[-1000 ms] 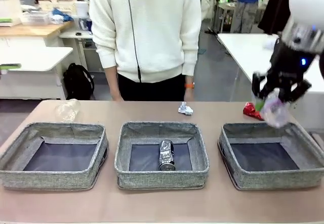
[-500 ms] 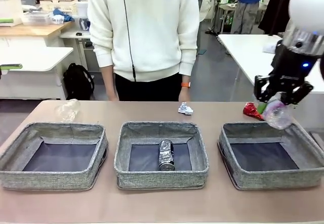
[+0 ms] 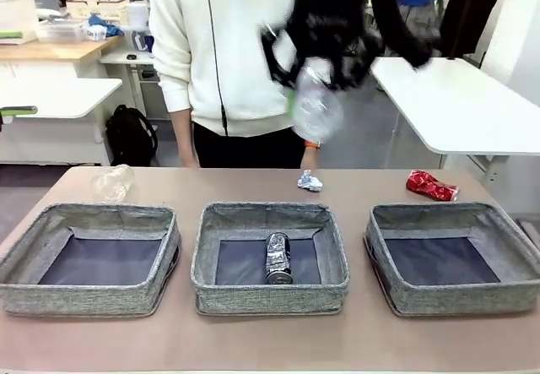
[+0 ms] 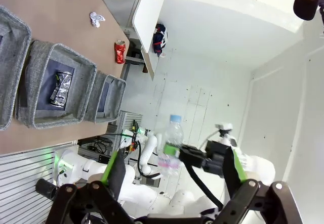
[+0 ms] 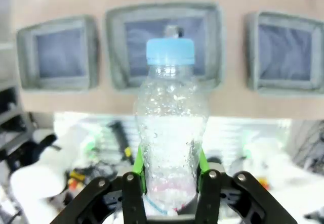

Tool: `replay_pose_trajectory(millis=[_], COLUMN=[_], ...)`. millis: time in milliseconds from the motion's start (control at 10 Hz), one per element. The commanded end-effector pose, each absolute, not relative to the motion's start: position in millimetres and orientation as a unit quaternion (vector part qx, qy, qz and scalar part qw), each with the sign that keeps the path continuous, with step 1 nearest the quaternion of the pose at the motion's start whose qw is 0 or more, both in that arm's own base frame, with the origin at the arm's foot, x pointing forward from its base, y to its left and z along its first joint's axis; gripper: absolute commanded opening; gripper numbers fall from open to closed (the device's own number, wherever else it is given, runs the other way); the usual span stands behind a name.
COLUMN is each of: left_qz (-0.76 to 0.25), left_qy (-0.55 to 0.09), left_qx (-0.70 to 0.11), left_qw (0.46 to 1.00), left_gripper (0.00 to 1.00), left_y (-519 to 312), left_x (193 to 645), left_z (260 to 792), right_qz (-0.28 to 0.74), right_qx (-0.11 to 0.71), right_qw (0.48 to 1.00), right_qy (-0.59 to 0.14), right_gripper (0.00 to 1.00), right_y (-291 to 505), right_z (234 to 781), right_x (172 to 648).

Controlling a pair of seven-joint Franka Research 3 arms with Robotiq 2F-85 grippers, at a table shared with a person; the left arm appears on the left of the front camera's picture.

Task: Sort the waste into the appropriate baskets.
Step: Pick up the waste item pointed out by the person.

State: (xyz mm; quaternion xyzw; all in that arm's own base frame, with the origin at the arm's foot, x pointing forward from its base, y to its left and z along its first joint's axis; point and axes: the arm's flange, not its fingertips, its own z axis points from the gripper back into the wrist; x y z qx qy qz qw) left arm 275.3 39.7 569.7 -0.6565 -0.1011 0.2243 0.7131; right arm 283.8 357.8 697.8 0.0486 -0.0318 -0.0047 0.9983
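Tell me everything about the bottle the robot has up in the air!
The bottle is clear, bumpy plastic with a light blue cap and a pinkish label near its base. It looks empty apart from droplets inside. The right gripper squeezes its lower part between green pads, with the cap pointing away from the gripper. It hangs high above the table, and nothing else touches it.
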Motion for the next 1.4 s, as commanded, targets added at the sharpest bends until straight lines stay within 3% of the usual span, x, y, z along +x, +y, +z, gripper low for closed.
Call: replay_pose_trajectory(millis=[0, 600, 1300], left_qz=[0.216, 0.216, 0.216], left_qy=[-0.104, -0.104, -0.104], left_qx=[-0.663, -0.663, -0.663], left_qw=[0.709, 0.709, 0.709], left_gripper=[1.00, 1.00, 1.00], left_y=[41, 41, 41], left_x=[275, 275, 275], left_z=[571, 571, 571], right_qz=[-0.041, -0.040, -0.032], right_qx=[0.076, 0.141, 0.130], right_qw=[0.996, 0.988, 0.989], right_qy=[-0.017, -0.048, -0.055], right_gripper=[0.42, 0.42, 0.42], right_y=[381, 385, 380], right_z=[731, 757, 760], right_x=[295, 289, 297])
